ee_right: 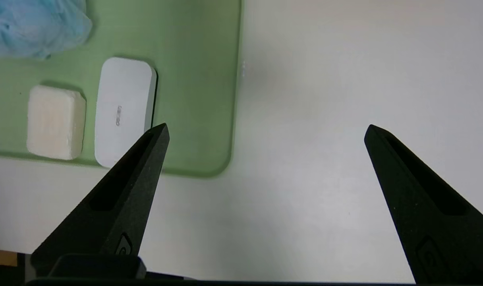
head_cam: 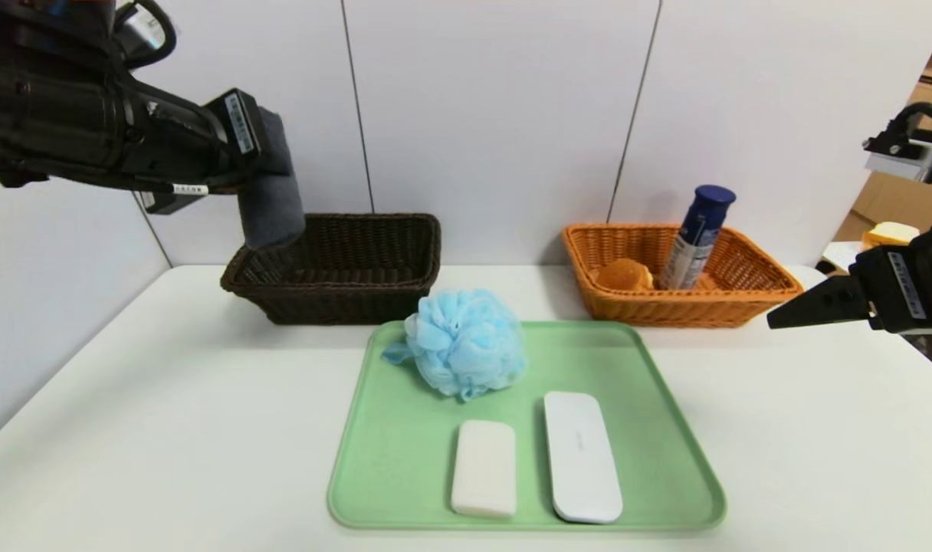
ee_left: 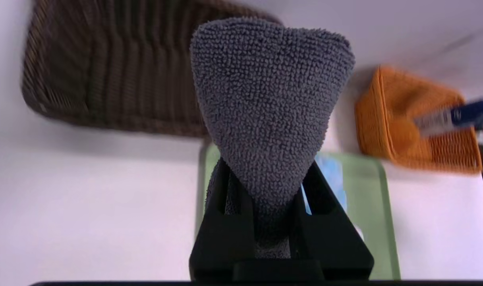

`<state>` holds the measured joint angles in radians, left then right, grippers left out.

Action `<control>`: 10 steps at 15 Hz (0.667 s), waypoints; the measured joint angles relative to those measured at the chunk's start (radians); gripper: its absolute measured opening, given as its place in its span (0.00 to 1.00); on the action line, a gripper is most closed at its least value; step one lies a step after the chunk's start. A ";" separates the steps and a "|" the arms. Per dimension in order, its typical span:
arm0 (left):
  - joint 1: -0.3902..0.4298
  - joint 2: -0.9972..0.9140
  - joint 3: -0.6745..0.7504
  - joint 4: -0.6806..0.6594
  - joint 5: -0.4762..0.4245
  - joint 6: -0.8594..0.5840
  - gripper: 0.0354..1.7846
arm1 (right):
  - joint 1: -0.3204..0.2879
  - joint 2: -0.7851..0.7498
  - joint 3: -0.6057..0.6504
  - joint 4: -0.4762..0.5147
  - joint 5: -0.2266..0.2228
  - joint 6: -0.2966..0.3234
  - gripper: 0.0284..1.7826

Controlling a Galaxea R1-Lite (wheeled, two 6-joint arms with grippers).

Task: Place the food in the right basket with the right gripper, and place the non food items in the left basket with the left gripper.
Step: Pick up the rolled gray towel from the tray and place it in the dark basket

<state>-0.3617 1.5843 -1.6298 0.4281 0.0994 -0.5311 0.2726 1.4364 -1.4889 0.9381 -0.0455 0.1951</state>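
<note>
My left gripper (head_cam: 270, 165) is shut on a grey towel (head_cam: 270, 203) that hangs above the left end of the dark brown basket (head_cam: 359, 295); the towel (ee_left: 269, 111) fills the left wrist view, pinched between the black jaws. A blue bath pouf (head_cam: 466, 343), a white soap bar (head_cam: 484, 468) and a white flat case (head_cam: 582, 455) lie on the green tray (head_cam: 665, 429). The orange basket (head_cam: 742, 303) holds a bread roll (head_cam: 624, 274) and a blue-capped bottle (head_cam: 696, 238). My right gripper (head_cam: 776, 320) is open and empty, to the right of the tray, above the table.
The white table ends at a wall behind both baskets. In the right wrist view the tray's corner (ee_right: 209, 159) lies between the open fingers, the case (ee_right: 122, 107) and the soap (ee_right: 55, 121) at the left. Shelving and a yellow object (head_cam: 891, 232) stand beyond the table's right edge.
</note>
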 joint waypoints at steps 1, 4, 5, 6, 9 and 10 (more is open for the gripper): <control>0.031 0.025 0.000 -0.070 -0.001 0.019 0.13 | 0.000 0.000 0.007 -0.017 -0.001 0.000 0.95; 0.098 0.122 0.005 -0.151 0.019 0.098 0.13 | 0.000 -0.001 0.032 -0.019 -0.001 0.002 0.95; 0.124 0.152 0.009 -0.157 0.030 0.131 0.13 | 0.000 -0.004 0.043 -0.020 0.000 0.000 0.95; 0.149 0.186 0.011 -0.170 0.034 0.166 0.13 | 0.001 -0.008 0.057 -0.020 0.001 0.000 0.95; 0.196 0.278 0.014 -0.222 0.035 0.214 0.13 | 0.001 -0.014 0.074 -0.021 0.001 0.000 0.95; 0.211 0.308 0.013 -0.227 0.034 0.217 0.13 | 0.001 -0.015 0.077 -0.021 0.002 0.000 0.95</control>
<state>-0.1504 1.8919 -1.6172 0.2006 0.1336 -0.3140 0.2740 1.4215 -1.4119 0.9168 -0.0436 0.1951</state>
